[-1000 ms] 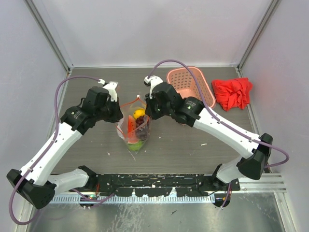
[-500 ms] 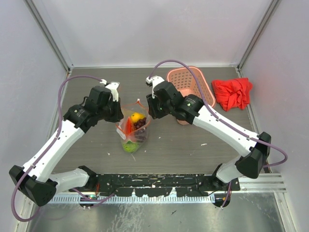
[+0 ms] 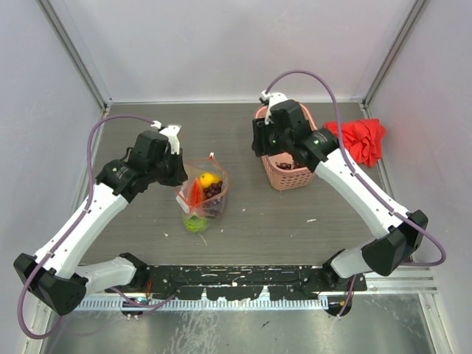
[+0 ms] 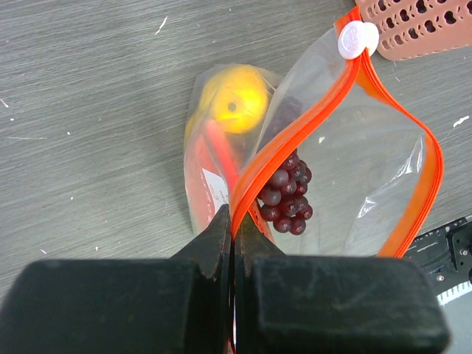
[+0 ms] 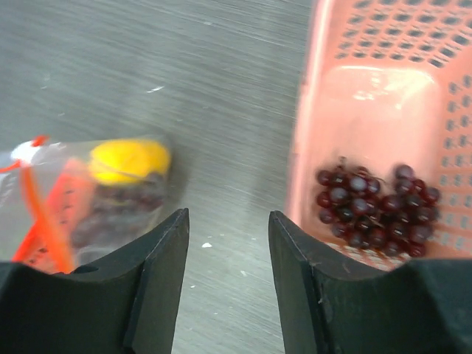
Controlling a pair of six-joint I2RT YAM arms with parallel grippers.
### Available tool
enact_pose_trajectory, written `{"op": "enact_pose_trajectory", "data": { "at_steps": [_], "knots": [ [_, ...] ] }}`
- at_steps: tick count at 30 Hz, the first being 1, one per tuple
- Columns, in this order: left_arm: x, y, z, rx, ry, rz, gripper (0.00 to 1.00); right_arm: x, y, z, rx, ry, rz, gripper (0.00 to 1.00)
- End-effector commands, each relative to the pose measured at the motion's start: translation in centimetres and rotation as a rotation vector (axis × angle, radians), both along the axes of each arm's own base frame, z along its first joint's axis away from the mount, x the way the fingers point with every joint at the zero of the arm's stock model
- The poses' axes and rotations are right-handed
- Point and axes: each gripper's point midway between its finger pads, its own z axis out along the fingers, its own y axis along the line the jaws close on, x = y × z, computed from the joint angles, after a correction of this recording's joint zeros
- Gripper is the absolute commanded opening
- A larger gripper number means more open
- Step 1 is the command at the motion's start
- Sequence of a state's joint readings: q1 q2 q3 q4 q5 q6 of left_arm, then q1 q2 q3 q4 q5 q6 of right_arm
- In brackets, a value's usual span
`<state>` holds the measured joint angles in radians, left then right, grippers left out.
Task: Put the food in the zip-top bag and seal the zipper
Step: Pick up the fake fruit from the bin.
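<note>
The clear zip-top bag stands mid-table with its mouth gaping. Inside lie a yellow piece, an orange piece, a purple grape bunch and a lime-green ball. My left gripper is shut on the orange-red zipper at the mouth's near end. A white slider tab sits at the far end. My right gripper hangs open and empty above the table, between the bag and the pink basket. A second grape bunch lies in that basket.
The pink lattice basket stands at the back right, partly under my right arm. A red cloth lies crumpled further right. Grey walls close the table on three sides.
My right gripper has opened, let go of the bag's mouth and swung right toward the basket. The bag has sagged slightly; my left gripper keeps its hold.
</note>
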<state>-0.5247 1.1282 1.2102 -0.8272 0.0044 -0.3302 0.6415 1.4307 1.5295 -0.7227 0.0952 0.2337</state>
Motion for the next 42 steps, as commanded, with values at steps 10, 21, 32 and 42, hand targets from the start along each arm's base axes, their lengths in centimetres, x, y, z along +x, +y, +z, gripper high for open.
{"op": "enact_pose_trajectory", "data": {
  "at_steps": [10, 21, 32, 42],
  "knots": [
    [0.3, 0.2, 1.9, -0.044, -0.072, 0.009, 0.0, 7.2, -10.8, -6.5, -0.127, 0.086, -0.189, 0.59],
    [0.4, 0.3, 1.8, -0.042, -0.071, 0.013, 0.0, 8.2, -11.5, -16.0, -0.177, 0.335, -0.047, 0.69],
    [0.4, 0.2, 1.6, -0.05, -0.062, 0.011, 0.0, 7.9, -11.7, -22.0, -0.245, 0.476, 0.014, 0.85],
    [0.5, 0.3, 1.5, -0.055, -0.058, 0.015, 0.0, 7.2, -13.1, -26.0, -0.33, 0.572, -0.02, 0.71]
  ]
}}
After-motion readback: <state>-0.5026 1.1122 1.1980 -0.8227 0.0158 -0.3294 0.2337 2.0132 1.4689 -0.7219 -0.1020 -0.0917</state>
